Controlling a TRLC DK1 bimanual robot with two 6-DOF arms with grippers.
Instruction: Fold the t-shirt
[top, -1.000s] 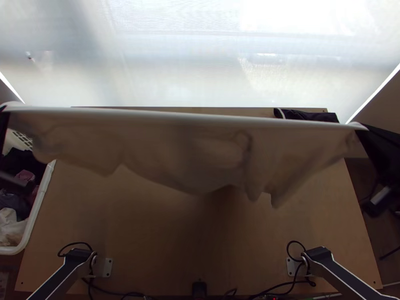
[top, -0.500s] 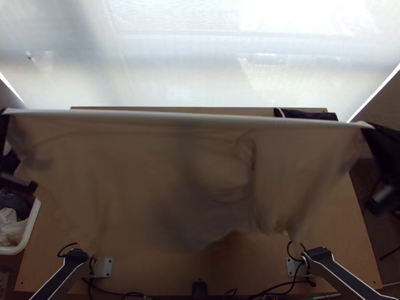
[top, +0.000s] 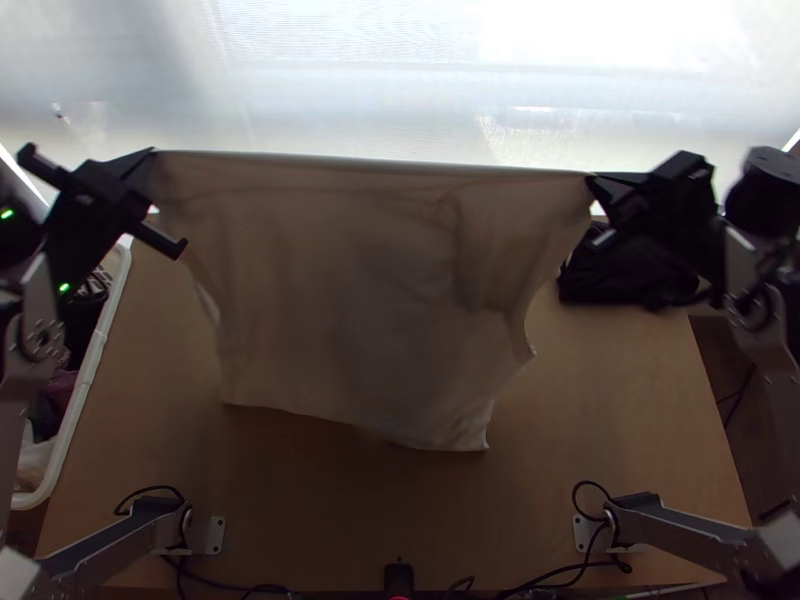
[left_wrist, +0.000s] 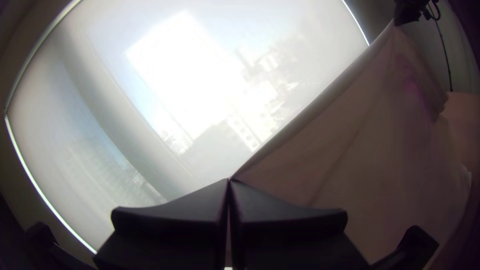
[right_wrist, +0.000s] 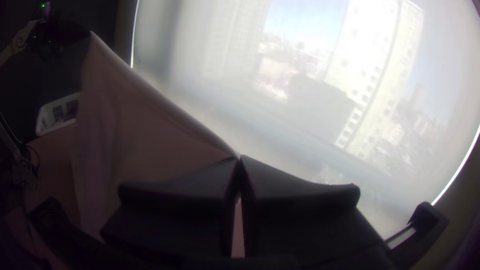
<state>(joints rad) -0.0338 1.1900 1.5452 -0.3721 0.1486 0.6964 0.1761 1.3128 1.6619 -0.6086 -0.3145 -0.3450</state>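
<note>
A pale t-shirt (top: 350, 290) hangs as a wide sheet over a wooden table (top: 620, 420). The left gripper (top: 154, 153) has its fingers together on one upper corner; the right gripper (top: 590, 180) pinches the opposite one. Below both grippers, the uneven lower edge seems to hang free. Beneath the left gripper stands a white basket (top: 97, 345).

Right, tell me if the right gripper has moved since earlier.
Yes: in the top view the right gripper has moved left and up, from outside the table's right edge to past its far edge.
</note>
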